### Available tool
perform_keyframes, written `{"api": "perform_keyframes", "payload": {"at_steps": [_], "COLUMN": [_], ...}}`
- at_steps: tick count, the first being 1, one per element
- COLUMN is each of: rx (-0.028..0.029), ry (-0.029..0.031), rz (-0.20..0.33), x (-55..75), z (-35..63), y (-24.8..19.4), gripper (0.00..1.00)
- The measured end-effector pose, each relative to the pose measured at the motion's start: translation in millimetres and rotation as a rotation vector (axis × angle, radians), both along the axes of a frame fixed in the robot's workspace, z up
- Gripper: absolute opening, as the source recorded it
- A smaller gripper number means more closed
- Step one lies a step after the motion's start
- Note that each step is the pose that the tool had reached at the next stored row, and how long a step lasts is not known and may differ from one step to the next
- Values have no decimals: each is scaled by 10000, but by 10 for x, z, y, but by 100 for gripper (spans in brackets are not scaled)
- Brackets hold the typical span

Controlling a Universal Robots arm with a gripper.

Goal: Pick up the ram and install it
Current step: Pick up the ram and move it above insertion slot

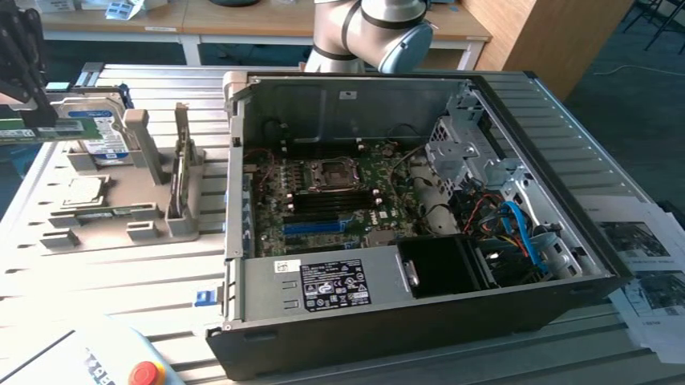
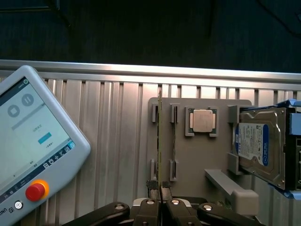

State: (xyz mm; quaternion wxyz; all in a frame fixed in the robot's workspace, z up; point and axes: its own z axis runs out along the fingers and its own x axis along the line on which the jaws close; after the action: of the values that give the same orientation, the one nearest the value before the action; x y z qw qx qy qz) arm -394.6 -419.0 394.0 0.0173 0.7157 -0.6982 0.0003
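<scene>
While the claw (image 2: 160, 187) hangs over the grey holder (image 2: 197, 155), its fingers (image 2: 149, 207) are pinched tight on the ram (image 1: 30, 131). The stick juts edge-on from between the fingertips.

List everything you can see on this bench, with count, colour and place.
computer case: one, black, open, mid-table
motherboard: one, green, inside the case
holder: one, grey, at the exterior view's left of the case
hard drive: one, blue-labelled, propped in the holder
processor chip: one, silver, flat in the holder
second stick: one, dark, on edge in the holder
teach pendant: one, pale grey with a red button, on the table
papers: several, white, at the exterior view's right of the case
ram: one, green, above the holder
arm: one, grey, behind the case
end effector: one, black, shut on the ram
</scene>
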Motion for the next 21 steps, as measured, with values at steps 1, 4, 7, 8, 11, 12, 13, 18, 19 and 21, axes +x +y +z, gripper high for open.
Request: {"api": "perform_keyframes", "payload": {"at_steps": [1,4,7,8,11,12,13,18,19,21], "rx": [0,-2,-1,-1,-1,-1,-1,-1,-1,-1], "ry": [-1,2,1,1,1,1,1,1,2,2], "rz": [0,0,0,0,0,0,0,0,0,0], "x": [0,5,10,12,19,22,25,46,51,62], "z": [0,3,3,2,3,2,2,2,2,3], "y": [0,0,-1,-1,-1,-2,-2,-3,-3,-4], "gripper": [12,12,12,12,12,12,12,12,12,12]}}
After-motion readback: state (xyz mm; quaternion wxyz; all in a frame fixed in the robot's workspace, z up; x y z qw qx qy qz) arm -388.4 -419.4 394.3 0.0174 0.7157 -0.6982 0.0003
